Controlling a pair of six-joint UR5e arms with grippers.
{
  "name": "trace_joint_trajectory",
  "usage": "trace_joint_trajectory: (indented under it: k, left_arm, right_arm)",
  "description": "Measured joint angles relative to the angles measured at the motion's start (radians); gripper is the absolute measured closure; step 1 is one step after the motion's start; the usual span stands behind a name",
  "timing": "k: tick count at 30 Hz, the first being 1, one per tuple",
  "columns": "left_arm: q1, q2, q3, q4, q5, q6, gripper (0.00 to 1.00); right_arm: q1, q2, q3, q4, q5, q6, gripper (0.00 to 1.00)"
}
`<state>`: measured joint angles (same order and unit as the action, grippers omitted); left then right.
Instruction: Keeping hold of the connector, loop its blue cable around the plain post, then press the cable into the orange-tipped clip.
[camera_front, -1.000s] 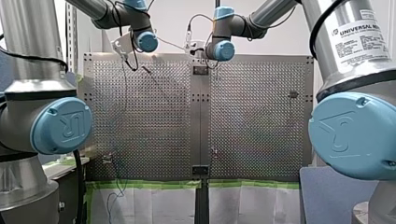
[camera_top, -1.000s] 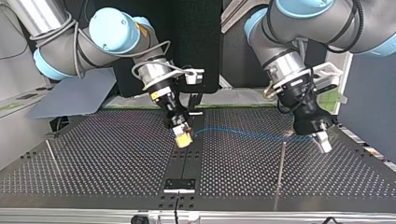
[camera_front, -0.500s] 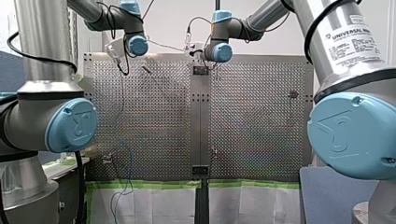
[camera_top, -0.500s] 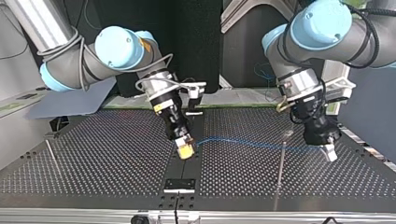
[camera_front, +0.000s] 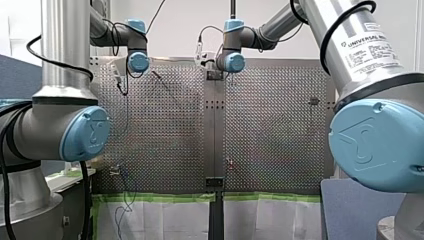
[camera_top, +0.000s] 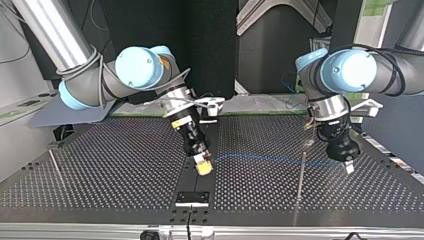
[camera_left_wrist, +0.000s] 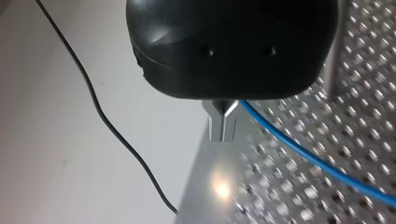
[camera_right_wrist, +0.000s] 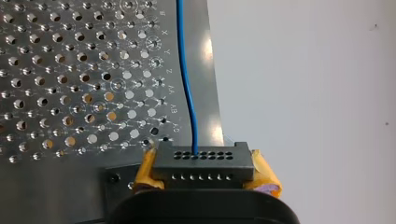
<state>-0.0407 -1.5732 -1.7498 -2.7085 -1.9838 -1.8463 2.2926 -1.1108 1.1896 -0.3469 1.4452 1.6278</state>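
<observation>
right gripper (camera_top: 203, 168): yellow pads clamping connector (camera_right_wrist: 202, 163) tight; hovering at top view's lower centre | blue cable (camera_top: 265, 159): running rightward from connector to left gripper (camera_top: 348, 167) | left gripper: metal fingers (camera_left_wrist: 223, 123) pinching together on cable; hanging just right of thin post (camera_top: 301, 182)

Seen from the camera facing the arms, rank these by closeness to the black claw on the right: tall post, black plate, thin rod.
From my left gripper:
1. Tall post, just beside it.
2. Black plate, front middle.
3. Thin rod, far left.
</observation>
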Motion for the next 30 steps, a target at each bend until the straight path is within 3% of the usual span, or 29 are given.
trace_joint_trajectory:
  k: [8,20,30]
  left_arm:
    - [0.058,-0.038,0.041,-0.064,0.068,0.007,1.00]
    - [0.062,-0.048,0.070,-0.074,0.188,-0.020,1.00]
    - [0.075,-0.117,0.104,-0.076,0.294,-0.027,1.00]
  right_arm:
    - [0.004,0.038,-0.046,0.010,0.000,-0.003,1.00]
    - [0.009,0.080,-0.075,0.005,0.006,-0.007,1.00]
    - [0.001,0.083,-0.075,-0.004,0.025,-0.011,1.00]
